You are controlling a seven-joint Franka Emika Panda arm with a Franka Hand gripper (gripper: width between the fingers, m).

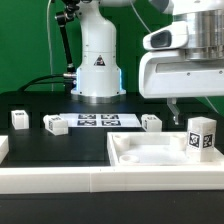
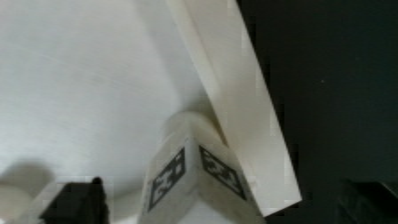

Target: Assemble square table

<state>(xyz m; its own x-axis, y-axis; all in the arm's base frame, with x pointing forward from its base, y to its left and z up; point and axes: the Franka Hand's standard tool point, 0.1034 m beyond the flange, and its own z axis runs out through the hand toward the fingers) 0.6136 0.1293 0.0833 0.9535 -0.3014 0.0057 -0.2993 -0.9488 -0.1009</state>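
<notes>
The square table top [image 1: 150, 152] is a white slab with a raised rim, lying at the front on the exterior view's right. One white tagged leg [image 1: 202, 138] stands upright in its corner on that side. My gripper [image 1: 192, 106] hangs just above that leg, open. In the wrist view the leg [image 2: 196, 172] stands beside the slab's rim [image 2: 231, 80], between my two dark fingertips [image 2: 71, 202], which are wide apart and clear of it; the gripper [image 2: 217, 206] is empty. Three more legs lie on the black table: [image 1: 19, 119], [image 1: 55, 124], [image 1: 151, 122].
The marker board [image 1: 97, 121] lies flat in front of the robot base [image 1: 97, 70]. A long low white border wall [image 1: 60, 178] runs along the front edge. A green backdrop stands behind.
</notes>
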